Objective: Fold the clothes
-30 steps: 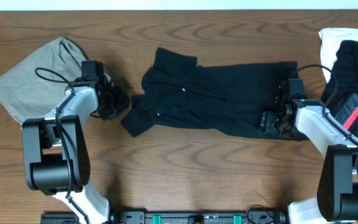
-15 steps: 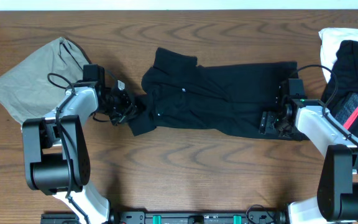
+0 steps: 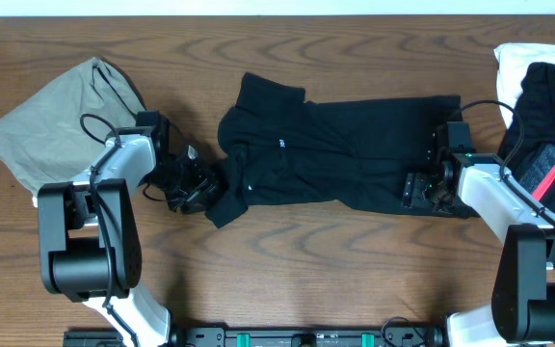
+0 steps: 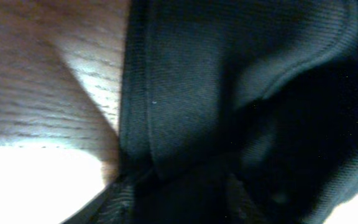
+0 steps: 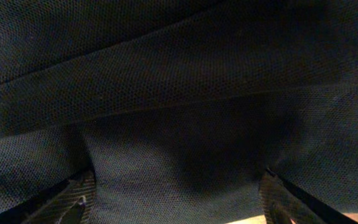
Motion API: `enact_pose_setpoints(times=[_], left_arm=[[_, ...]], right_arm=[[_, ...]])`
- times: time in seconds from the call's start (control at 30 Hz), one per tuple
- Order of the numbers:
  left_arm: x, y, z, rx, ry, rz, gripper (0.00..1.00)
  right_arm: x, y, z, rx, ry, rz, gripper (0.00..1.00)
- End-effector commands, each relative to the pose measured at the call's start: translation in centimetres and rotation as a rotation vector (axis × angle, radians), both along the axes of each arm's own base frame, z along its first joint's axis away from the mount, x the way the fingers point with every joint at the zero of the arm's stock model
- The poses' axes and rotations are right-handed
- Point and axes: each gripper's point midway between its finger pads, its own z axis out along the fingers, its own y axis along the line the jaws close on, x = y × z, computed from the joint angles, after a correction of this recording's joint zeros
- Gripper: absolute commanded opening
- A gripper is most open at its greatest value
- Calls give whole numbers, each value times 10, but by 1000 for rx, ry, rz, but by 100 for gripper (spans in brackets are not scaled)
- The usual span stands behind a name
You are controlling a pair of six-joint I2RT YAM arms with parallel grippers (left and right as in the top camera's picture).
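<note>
The black garment [image 3: 335,154] of the clothes lies spread across the middle of the table, with a tiny white mark [image 3: 282,144]. My left gripper [image 3: 200,191] sits at its lower left corner. In the left wrist view, black fabric [image 4: 229,81] fills the right part of the frame and runs in between the parted, dim fingers [image 4: 114,200]. My right gripper [image 3: 422,188] rests on the garment's lower right edge. Its fingers [image 5: 73,199] stand wide apart, with flat black cloth [image 5: 179,124] between them and not pinched.
An olive-grey garment [image 3: 51,120] lies at the far left, behind the left arm. At the right edge a white cloth [image 3: 523,56] lies under a black piece with a pink-red band [image 3: 554,172]. Bare wooden table [image 3: 306,270] shows in front.
My left gripper has moved right and toward the front, onto the black garment's lower left corner. That corner has bunched inward and the jaws have parted. The right arm has stayed still.
</note>
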Motion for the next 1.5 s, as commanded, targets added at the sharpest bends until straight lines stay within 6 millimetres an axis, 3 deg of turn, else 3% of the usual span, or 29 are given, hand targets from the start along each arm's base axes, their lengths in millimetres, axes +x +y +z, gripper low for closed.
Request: enact_pose_setpoints(times=[0.0, 0.53, 1.0, 1.23, 1.33, 1.47], left_arm=[[-3, 5, -2, 44, -9, -24, 56], [40, 18, -10, 125, -196, -18, 61], [33, -7, -22, 119, -198, -93, 66], [19, -15, -41, 130, -133, -133, 42], [17, -14, -46, 131, -118, -134, 8], [21, -2, -50, 202, -127, -134, 6]], right_arm=[[-9, -4, -11, -5, 46, -25, 83], [-11, -3, -12, -1, 53, -24, 84], [-13, -2, -12, 3, 63, -24, 84], [-17, -2, -12, 3, 78, -25, 84], [-18, -2, -12, 3, 83, -24, 84], [-19, -2, -12, 3, 87, -24, 84]])
